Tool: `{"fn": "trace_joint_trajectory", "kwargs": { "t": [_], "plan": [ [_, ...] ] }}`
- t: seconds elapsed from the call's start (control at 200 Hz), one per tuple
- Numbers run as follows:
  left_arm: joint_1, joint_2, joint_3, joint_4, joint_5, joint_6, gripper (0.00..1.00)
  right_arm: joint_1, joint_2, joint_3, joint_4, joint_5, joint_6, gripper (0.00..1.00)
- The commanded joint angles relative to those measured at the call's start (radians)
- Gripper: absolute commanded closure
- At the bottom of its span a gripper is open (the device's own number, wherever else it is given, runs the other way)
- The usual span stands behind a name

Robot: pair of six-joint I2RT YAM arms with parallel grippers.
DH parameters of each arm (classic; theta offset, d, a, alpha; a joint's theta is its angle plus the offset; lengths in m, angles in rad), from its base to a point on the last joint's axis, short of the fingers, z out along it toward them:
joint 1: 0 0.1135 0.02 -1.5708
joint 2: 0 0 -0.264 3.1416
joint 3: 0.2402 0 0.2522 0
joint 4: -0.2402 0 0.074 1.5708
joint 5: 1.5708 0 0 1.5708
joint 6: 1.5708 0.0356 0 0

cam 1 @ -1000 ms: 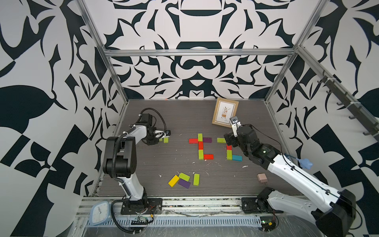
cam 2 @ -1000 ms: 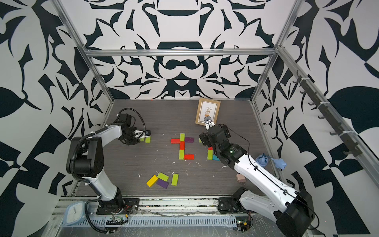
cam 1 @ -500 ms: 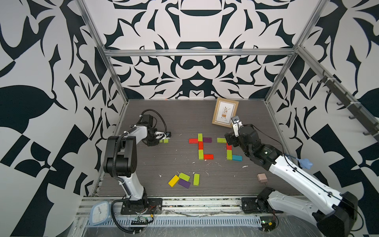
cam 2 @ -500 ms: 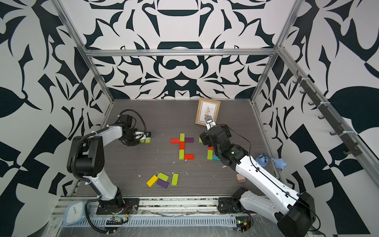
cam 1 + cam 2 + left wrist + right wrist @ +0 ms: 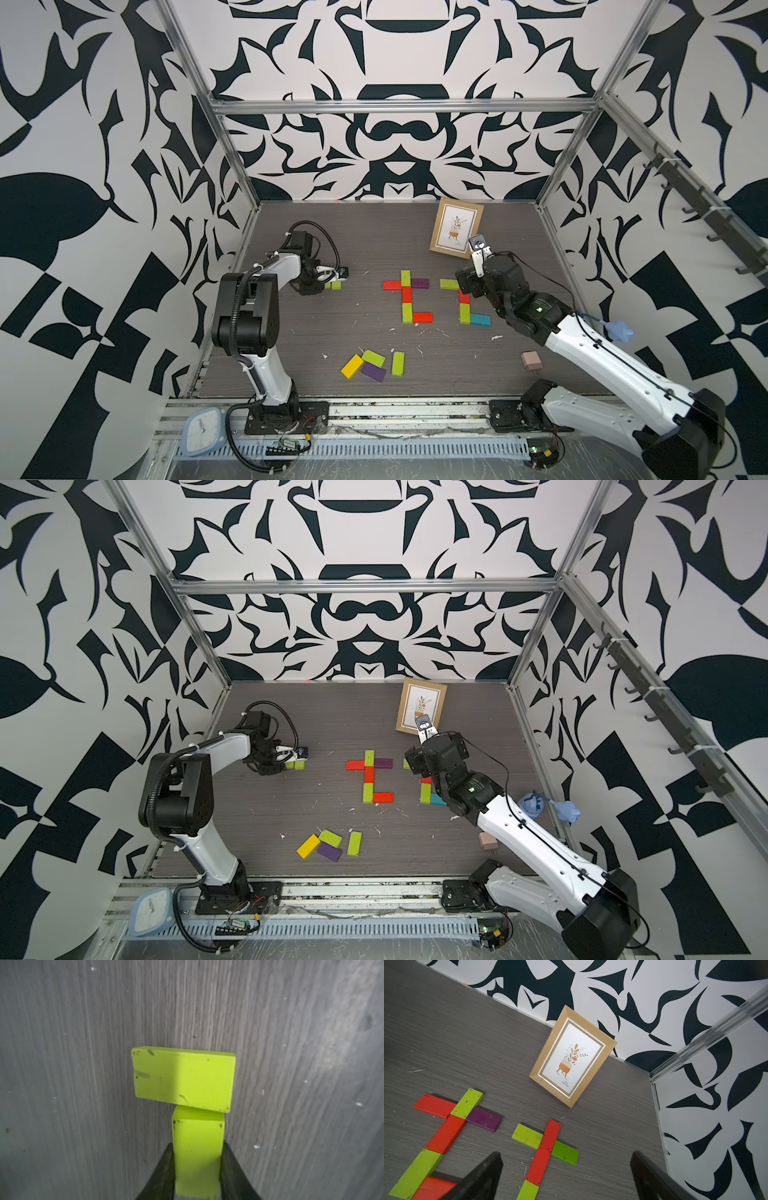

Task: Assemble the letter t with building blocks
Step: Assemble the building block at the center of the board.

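L fingers [image 5: 165,1169] clenched across the narrow width of a lime block [image 5: 197,1157]. A crosswise lime block [image 5: 184,1078] sits just past the tips, seemingly touching. R fingers [image 5: 483,1178] spread wide, empty, red block [image 5: 550,1134] ahead. Blocks prob. light, stiff, paint slick: pinch the long sides mid-length.

Bare floor [image 5: 365,232] open along back, beside picture frame [image 5: 456,226]. Clear lane seen between block letter [image 5: 406,301] and left gripper [image 5: 197,1153]. Gripped lime block [image 5: 197,1132] faced by crosswise lime block [image 5: 184,1078] just ahead. Front centre taken by loose blocks [image 5: 372,365]; plug adapter [image 5: 530,360] front right.
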Motion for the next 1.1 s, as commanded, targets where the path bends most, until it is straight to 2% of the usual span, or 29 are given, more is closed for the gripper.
{"fn": "trace_joint_trajectory", "kwargs": {
  "t": [0.0, 0.31, 0.655, 1.095],
  "plan": [
    [-0.005, 0.032, 0.009, -0.069, 0.041, 0.004, 0.66, 0.002, -0.018, 0.011, 0.019, 0.023, 0.009, 0.00],
    [-0.004, 0.033, 0.011, -0.107, 0.091, -0.001, 0.63, 0.001, -0.019, 0.011, 0.023, 0.022, 0.010, 0.00],
    [-0.004, 0.047, 0.007, -0.070, 0.048, -0.005, 0.59, 0.001, -0.019, 0.010, 0.021, 0.024, 0.009, 0.01],
    [-0.005, 0.056, 0.016, -0.066, 0.051, -0.013, 0.59, 0.001, -0.019, 0.011, 0.021, 0.024, 0.008, 0.00]
  ]
}}
